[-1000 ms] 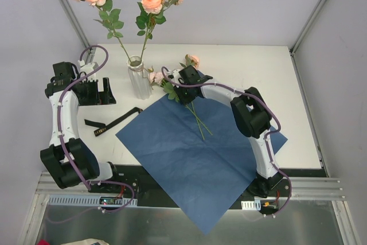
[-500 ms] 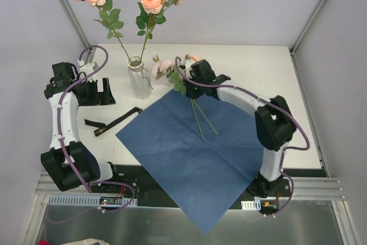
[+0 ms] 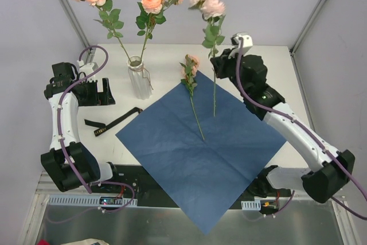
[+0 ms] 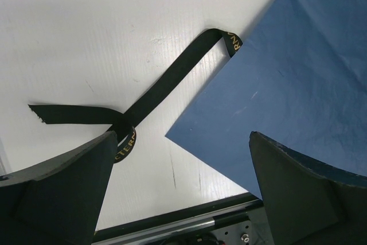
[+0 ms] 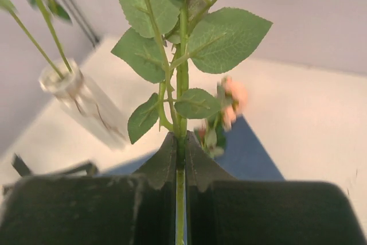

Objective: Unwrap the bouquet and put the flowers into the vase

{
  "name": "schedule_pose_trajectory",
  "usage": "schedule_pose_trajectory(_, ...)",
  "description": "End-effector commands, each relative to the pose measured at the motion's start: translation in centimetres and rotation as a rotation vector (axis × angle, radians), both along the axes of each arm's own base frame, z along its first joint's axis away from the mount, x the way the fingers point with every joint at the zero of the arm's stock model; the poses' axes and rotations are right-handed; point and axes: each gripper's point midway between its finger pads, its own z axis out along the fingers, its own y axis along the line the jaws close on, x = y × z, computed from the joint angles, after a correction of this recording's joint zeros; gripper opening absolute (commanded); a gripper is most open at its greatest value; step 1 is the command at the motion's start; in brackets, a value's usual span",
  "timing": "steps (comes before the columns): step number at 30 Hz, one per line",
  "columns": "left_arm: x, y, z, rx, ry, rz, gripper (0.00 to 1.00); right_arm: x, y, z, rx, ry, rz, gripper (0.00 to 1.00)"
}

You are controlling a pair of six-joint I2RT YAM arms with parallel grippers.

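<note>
The bouquet is undone: its blue paper [image 3: 200,142] lies spread flat and the black ribbon [image 3: 114,120] lies loose to its left. The vase [image 3: 136,77] stands at the back left with two rose stems [image 3: 150,24] in it. My right gripper [image 3: 218,60] is shut on a third rose's stem [image 5: 181,84] and holds it upright above the paper, blossoms [image 3: 206,4] on top. Another rose [image 3: 192,81] lies on the paper. My left gripper [image 3: 106,93] stands open left of the vase, nothing between its fingers [image 4: 57,199].
The left wrist view shows the ribbon [image 4: 155,93] beside the paper's left corner [image 4: 287,84], with the table's near edge [image 4: 189,213] just below. In the right wrist view the vase [image 5: 80,104] is blurred at the left and the lying rose [image 5: 229,104] is behind the held stem.
My right gripper closed on one rose, lifted it off the paper and swung it upright to the back right. One rose stayed on the paper. The left arm has not moved.
</note>
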Motion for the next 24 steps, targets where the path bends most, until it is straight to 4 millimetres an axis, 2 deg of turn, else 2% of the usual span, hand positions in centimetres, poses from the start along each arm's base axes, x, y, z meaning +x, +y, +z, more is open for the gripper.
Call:
schedule_pose_trajectory(1,-0.3,-0.2,1.5,0.002,-0.033,-0.005,0.99,-1.6,-2.3,13.8,0.304,-0.318,-0.07,0.01)
schedule_pose_trajectory(2,-0.3,-0.2,1.5,-0.001,-0.031,-0.003,0.99,-2.2,-2.2,15.5,0.336,-0.358,-0.051,0.01)
schedule_pose_trajectory(3,-0.3,-0.2,1.4,0.0,-0.033,-0.003,0.99,-3.2,-1.8,18.4,0.392,-0.433,-0.009,0.01)
schedule_pose_trajectory(5,-0.3,-0.2,1.4,-0.005,-0.029,-0.001,0.99,-4.2,-0.9,20.8,0.42,-0.488,0.045,0.01)
schedule_pose_trajectory(6,-0.2,-0.2,1.5,-0.006,-0.031,-0.001,0.99,-5.3,0.4,23.2,0.441,-0.541,0.111,0.01)
schedule_pose_trajectory(8,-0.2,-0.2,1.5,-0.009,-0.031,0.003,0.99,-6.3,2.1,24.9,0.415,-0.609,0.169,0.01)
schedule_pose_trajectory(9,-0.1,-0.3,1.6,-0.01,-0.033,0.004,0.99,-7.2,4.2,26.3,0.424,-0.636,0.232,0.01)
schedule_pose_trajectory(11,-0.1,-0.3,1.8,-0.013,-0.036,0.006,0.99,-7.9,6.2,27.3,0.418,-0.67,0.3,0.01)
schedule_pose_trajectory(12,-0.1,-0.3,1.8,-0.015,-0.036,0.006,0.99,-8.2,8.6,27.0,0.408,-0.691,0.357,0.01)
schedule_pose_trajectory(13,-0.2,-0.3,1.7,-0.016,-0.033,0.007,0.99,-8.8,9.1,28.1,0.421,-0.734,0.382,0.01)
schedule_pose_trajectory(14,-0.1,-0.4,1.8,-0.017,-0.035,0.009,0.99,-9.2,10.1,28.3,0.425,-0.76,0.41,0.01)
schedule_pose_trajectory(15,-0.2,-0.4,1.7,-0.017,-0.032,0.008,0.99,-9.7,12.3,28.0,0.412,-0.81,0.458,0.01)
schedule_pose_trajectory(17,-0.2,-0.3,1.6,-0.013,-0.032,0.008,0.99,-10.4,13.7,28.8,0.422,-0.891,0.502,0.01)
schedule_pose_trajectory(18,-0.2,-0.3,1.6,-0.013,-0.032,0.008,0.99,-10.7,15.3,28.6,0.443,-0.952,0.53,0.01)
schedule_pose_trajectory(19,-0.2,-0.3,1.6,-0.012,-0.03,0.008,0.99,-10.6,15.9,28.5,0.449,-0.976,0.535,0.01)
schedule_pose_trajectory(20,-0.2,-0.3,1.6,-0.012,-0.029,0.008,0.99,-10.8,16.0,29.5,0.475,-1.005,0.536,0.01)
schedule_pose_trajectory(21,-0.2,-0.3,1.6,-0.013,-0.03,0.009,0.99,-9.8,17.5,28.4,0.468,-0.99,0.55,0.01)
schedule_pose_trajectory(22,-0.1,-0.3,1.6,-0.014,-0.029,0.007,0.99,-9.5,18.2,28.1,0.473,-0.983,0.56,0.01)
schedule_pose_trajectory(23,-0.1,-0.4,1.6,-0.016,-0.03,0.004,0.99,-9.5,18.3,29.0,0.488,-1.001,0.56,0.01)
schedule_pose_trajectory(24,-0.1,-0.4,1.6,-0.019,-0.03,0.002,0.99,-8.3,19.8,27.5,0.48,-0.975,0.561,0.01)
